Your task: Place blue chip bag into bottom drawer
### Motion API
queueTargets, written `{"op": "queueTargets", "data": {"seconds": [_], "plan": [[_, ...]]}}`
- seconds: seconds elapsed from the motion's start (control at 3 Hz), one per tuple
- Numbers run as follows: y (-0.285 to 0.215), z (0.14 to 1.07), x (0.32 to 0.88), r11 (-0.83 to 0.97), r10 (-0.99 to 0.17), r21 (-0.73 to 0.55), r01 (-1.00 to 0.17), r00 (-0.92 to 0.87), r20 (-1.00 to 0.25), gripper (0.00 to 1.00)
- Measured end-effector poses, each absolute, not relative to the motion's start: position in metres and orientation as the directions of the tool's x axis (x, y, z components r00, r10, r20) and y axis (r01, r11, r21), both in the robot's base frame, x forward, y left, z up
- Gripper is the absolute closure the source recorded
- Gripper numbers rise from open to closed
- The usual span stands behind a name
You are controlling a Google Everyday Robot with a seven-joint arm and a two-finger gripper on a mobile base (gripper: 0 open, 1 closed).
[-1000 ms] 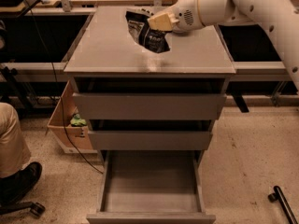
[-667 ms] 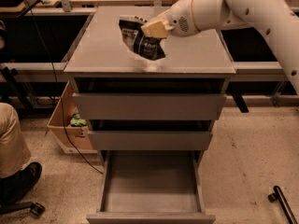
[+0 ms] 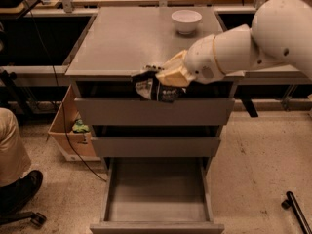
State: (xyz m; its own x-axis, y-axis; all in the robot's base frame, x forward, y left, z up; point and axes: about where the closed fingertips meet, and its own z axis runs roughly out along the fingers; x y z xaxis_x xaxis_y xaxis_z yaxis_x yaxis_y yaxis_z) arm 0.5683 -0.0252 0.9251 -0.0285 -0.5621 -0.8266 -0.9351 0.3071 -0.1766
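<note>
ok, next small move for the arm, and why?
Probably lower it, easing outward: the gripper, shut on the blue chip bag, hangs just in front of the top drawer, while the open bottom drawer lies well below and juts forward.

The arm [image 3: 253, 43] is built of smooth, rounded, glossy white shells: a big bulbous segment by the right edge, then a narrower barrel crossed by a thin pale seam ring and marked with a few small dark dots. It tapers into a cream-tan, faceted end piece, the gripper [image 3: 156, 76], which sits at the middle of the front edge of the grey cabinet top [image 3: 126, 38]
</note>
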Motion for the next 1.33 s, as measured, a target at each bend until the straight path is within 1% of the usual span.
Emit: {"op": "queueTargets", "data": {"seconds": [0.33, 0.67, 1.0, 1.33], "plan": [[-0.033, 0.882, 0.533, 0.228, -0.638, -0.187, -0.956, -0.002, -0.77, 1.0], [-0.033, 0.882, 0.533, 0.228, -0.639, -0.187, -0.956, -0.002, -0.77, 1.0], [-0.039, 0.872, 0.53, 0.222, -0.682, -0.215, -0.951, 0.006, -0.731, 1.0], [-0.049, 0.833, 0.519, 0.176, -0.759, -0.274, -0.945, 0.047, -0.65, 1.0]]}}
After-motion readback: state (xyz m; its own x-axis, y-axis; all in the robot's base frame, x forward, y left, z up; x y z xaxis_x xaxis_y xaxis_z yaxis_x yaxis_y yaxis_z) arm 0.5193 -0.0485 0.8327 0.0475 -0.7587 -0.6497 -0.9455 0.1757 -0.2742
